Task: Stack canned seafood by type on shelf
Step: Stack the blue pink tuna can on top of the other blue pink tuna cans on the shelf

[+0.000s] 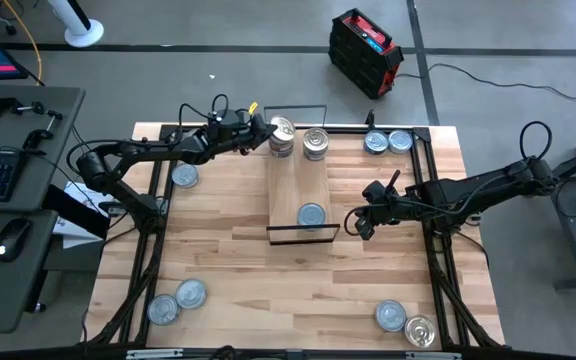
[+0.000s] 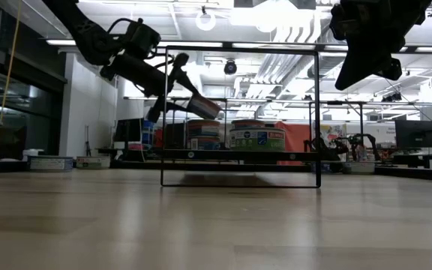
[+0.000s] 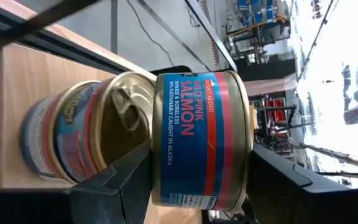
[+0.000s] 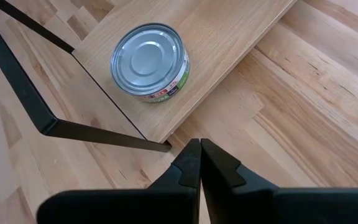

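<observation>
Here left claw (image 3: 197, 180) grips tilted salmon tin (image 3: 197, 143).

The shelf (image 1: 302, 190) has bare plank mid-length, between the two tin stacks (image 1: 315, 143) at its far end and a single tin (image 1: 311, 214) near its front. Black wire frames (image 1: 303, 234) close both short ends; the long sides are open.

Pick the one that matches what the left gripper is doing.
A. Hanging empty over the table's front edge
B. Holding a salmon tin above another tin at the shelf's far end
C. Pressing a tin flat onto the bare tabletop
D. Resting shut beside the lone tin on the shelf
B: the left gripper clamps a salmon tin tilted above another tin at the far end of the shelf.
</observation>
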### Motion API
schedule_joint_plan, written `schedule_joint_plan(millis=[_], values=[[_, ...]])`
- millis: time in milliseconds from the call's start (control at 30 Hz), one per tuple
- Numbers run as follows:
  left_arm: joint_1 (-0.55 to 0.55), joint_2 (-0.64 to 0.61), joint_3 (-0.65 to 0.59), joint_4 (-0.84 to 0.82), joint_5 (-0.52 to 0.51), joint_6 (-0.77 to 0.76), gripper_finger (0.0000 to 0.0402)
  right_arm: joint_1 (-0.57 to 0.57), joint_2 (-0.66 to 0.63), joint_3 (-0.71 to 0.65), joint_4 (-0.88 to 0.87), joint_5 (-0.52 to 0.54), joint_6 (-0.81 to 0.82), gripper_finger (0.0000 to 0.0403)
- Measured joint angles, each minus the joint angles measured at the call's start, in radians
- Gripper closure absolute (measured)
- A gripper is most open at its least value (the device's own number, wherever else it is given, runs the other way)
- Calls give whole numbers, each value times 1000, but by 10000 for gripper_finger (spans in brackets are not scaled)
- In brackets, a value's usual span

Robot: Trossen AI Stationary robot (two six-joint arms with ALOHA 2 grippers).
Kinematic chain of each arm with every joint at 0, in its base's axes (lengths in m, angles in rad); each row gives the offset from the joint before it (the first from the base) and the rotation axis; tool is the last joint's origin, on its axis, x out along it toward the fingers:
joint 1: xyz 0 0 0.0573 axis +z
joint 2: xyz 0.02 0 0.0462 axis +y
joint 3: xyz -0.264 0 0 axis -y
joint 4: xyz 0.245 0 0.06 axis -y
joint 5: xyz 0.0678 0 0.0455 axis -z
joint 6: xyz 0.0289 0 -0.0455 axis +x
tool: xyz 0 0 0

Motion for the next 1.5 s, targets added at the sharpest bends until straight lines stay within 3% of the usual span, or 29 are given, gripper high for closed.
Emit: schedule_joint_plan(millis=[133, 933, 1500], values=[[1, 0, 0, 0, -45, 0, 192, 0, 0, 0, 0, 0, 0, 403], [-21, 0, -1, 57, -42, 8, 192, 0, 0, 0, 0, 0, 2, 403], [-18, -2, -1, -13, -43, 26, 192, 0, 0, 0, 1, 7, 21, 403]])
